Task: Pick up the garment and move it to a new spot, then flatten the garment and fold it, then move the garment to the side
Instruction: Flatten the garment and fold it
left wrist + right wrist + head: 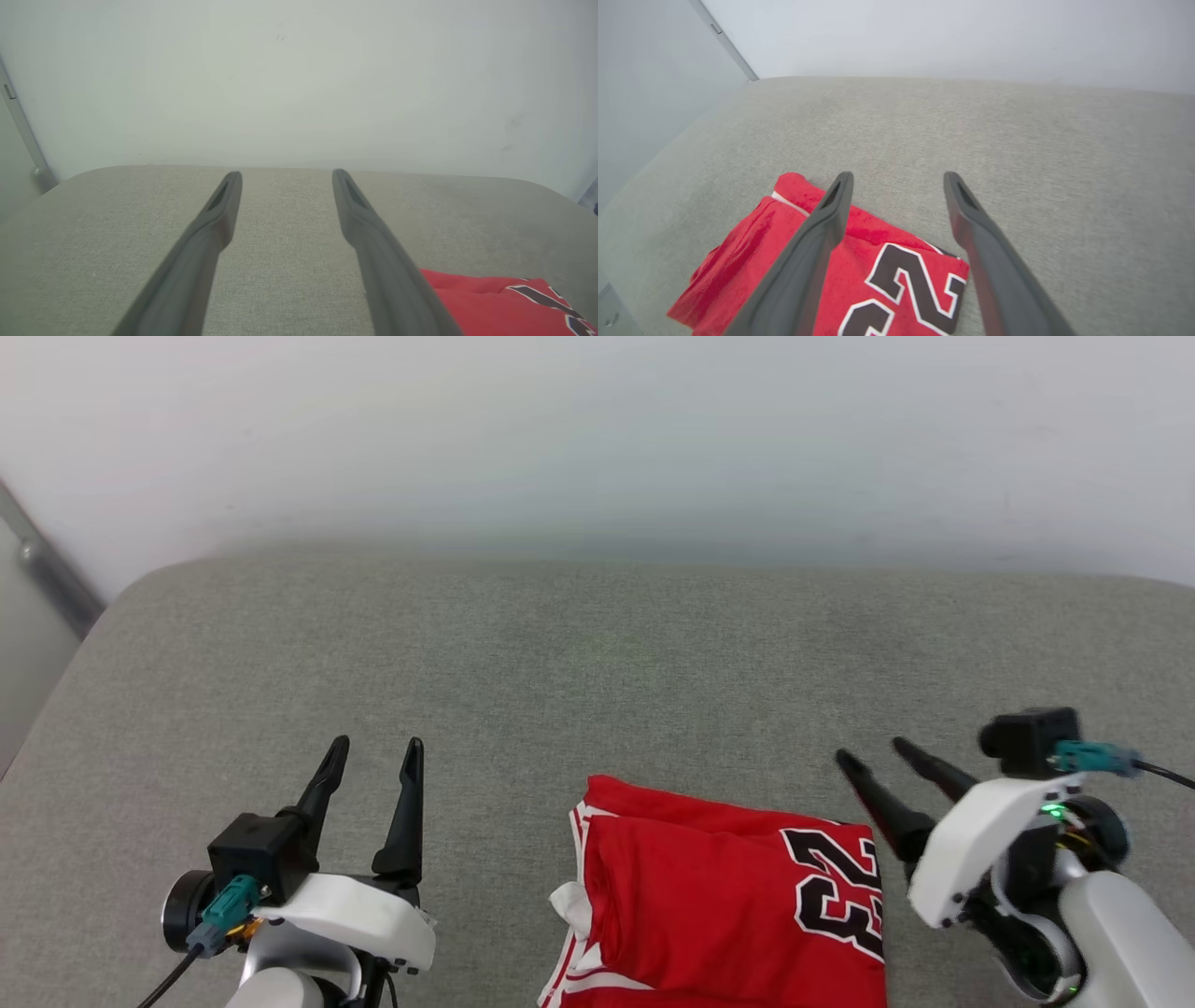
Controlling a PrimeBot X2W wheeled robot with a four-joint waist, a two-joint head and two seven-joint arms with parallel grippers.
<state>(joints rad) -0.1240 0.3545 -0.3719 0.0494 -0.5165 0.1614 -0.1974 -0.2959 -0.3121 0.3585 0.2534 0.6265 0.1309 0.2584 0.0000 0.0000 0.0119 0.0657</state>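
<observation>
The garment (719,905) is a bright red jersey with black white-edged numerals and white striped trim. It lies folded on the grey cushion (597,663) at the bottom centre of the head view. My left gripper (375,755) stands open to the garment's left, apart from it, with nothing between its fingers. My right gripper (878,751) is open just off the garment's right edge, holding nothing. In the right wrist view the garment (887,261) lies below my open right gripper (899,179). A corner of the garment (495,303) appears lower right of my left gripper (286,176).
A pale wall (597,439) rises behind the cushion. A grey metal strip (47,569) runs down the wall at the far left. The cushion's rounded back left corner (140,588) curves toward that strip.
</observation>
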